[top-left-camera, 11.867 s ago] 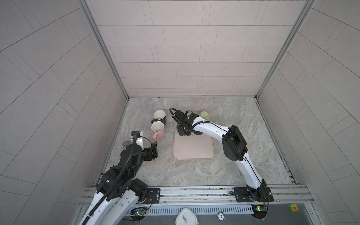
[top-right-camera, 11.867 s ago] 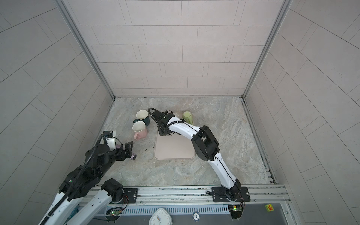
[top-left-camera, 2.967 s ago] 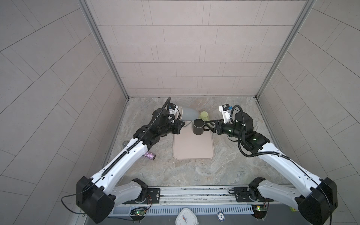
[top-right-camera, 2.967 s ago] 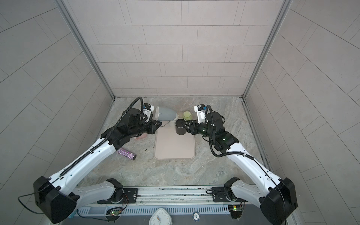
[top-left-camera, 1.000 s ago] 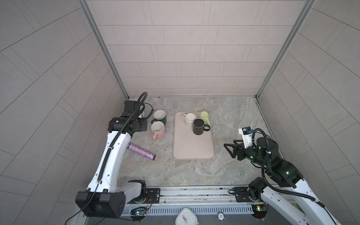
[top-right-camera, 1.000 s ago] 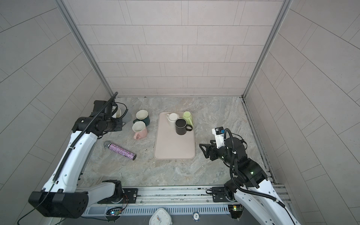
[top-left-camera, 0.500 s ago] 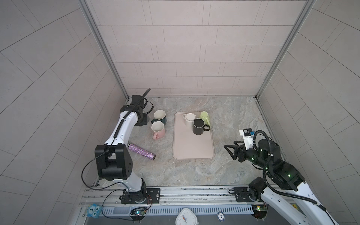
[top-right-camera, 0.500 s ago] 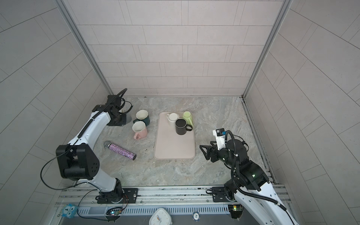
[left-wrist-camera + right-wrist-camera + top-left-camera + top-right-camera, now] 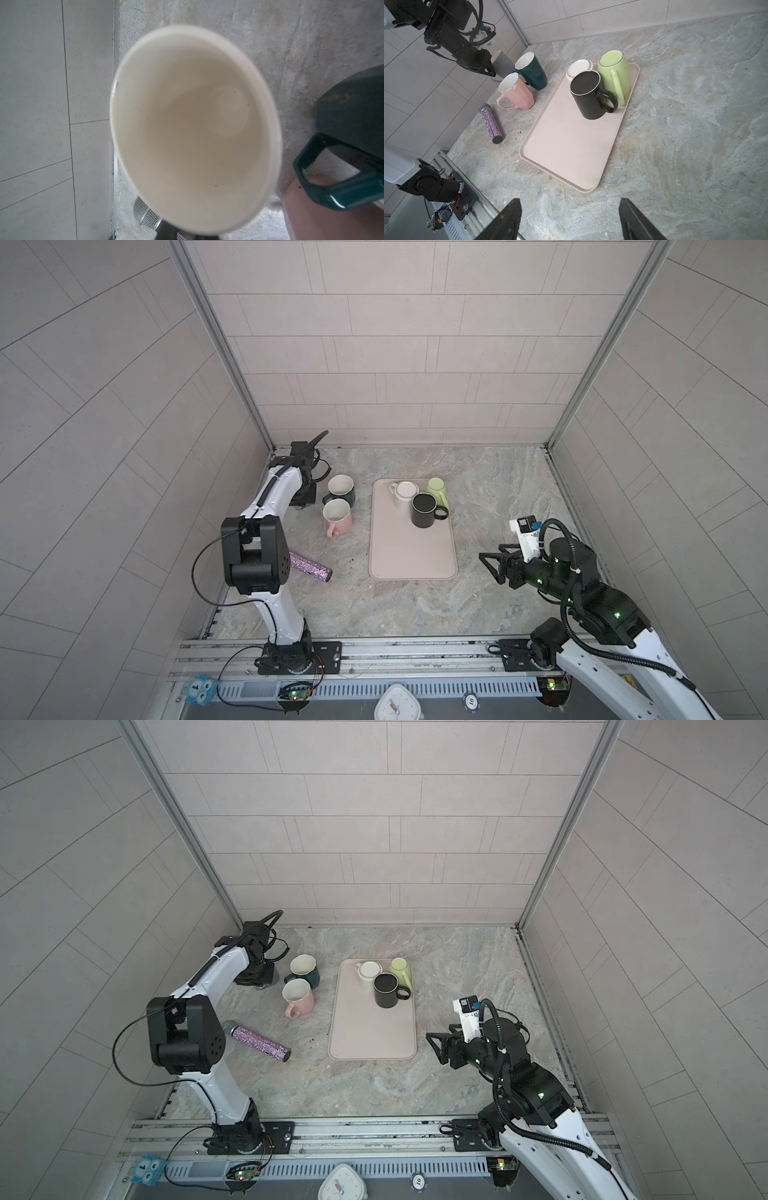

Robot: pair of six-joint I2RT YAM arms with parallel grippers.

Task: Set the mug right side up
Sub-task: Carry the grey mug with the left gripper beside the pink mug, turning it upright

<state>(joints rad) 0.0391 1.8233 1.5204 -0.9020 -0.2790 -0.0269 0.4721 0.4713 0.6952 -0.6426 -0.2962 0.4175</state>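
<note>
Your left arm reaches into the back left corner of the grey marbled stone table [image 9: 490,489]. Your left gripper [image 9: 485,69] is clenched at the rim of a grey mug [image 9: 503,63] with a cream-white inside. In the right wrist view its dark tip meets that rim, and it looks like a pinch on the mug's wall, though the fingers themselves are hidden. In the left wrist view the grey mug [image 9: 193,128] fills the frame, its open mouth facing up at the camera. It sits just beside a dark green faceted mug [image 9: 341,489]. Whether its base touches the table, you cannot tell.

A pale pink faceted mug [image 9: 337,517] stands upright just in front of the green one. A glittery purple microphone [image 9: 309,566] with a silver mesh head lies flat on the table nearer the left arm's base.

A pale pink rectangular tray [image 9: 411,556] lies mid-table. At its far end a white mug [image 9: 405,493], a black mug [image 9: 424,510] and a light green mug [image 9: 436,489] are clustered close together.

Your right gripper [image 9: 492,568] hovers to the right of the tray, jaws spread wide and empty, pointing toward it.
</note>
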